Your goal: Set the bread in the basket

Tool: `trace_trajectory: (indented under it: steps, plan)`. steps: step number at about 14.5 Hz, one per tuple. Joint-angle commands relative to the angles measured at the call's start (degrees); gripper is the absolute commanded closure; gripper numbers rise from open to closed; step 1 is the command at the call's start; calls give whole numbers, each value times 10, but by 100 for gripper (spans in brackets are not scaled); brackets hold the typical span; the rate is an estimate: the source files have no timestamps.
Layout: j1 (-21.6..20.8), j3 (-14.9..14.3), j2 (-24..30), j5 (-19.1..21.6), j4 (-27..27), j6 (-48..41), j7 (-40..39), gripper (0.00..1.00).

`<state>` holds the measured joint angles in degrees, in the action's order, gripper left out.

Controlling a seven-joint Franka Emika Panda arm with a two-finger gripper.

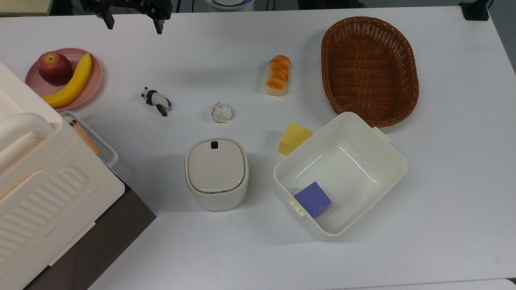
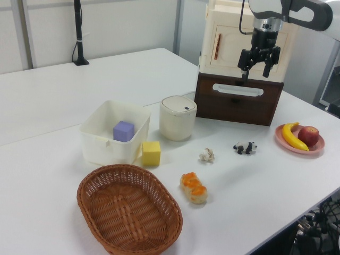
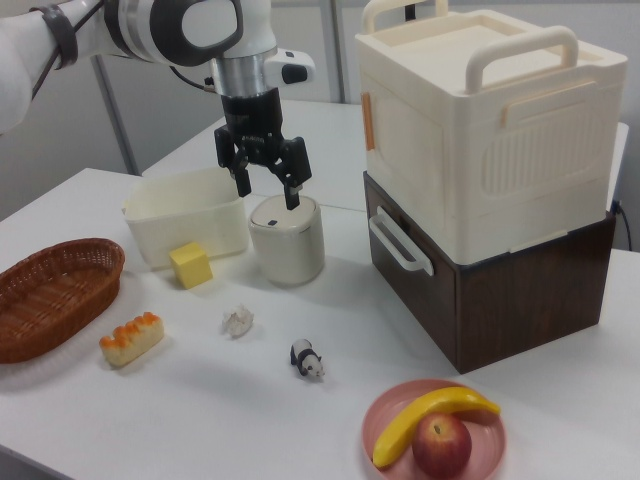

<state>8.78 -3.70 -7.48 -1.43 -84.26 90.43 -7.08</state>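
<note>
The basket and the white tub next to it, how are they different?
The basket is brown woven wicker and oval; the tub is smooth cream plastic and squarish. The basket holds nothing, while the tub has a purple block inside. The basket is shallow with a low flared rim; the tub has taller, steeper walls. Both are open-topped containers sitting upright on the white table, close together.

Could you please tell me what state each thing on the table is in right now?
tool: open, holding nothing, raised above the table
bread: lying on the table beside the basket
basket: empty
tub: open, purple block inside
lidded pot: lid on
plate: holds apple and banana
</note>
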Motion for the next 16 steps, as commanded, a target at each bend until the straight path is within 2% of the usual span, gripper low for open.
trace_trajectory:
  steps: [1,13,16]
  plan:
    - [-3,-3,14,7,-9,-13,-11,0]
    - [-6,-3,10,10,-13,-21,-10,0]
    - [-23,-3,7,10,-15,-25,-6,0]
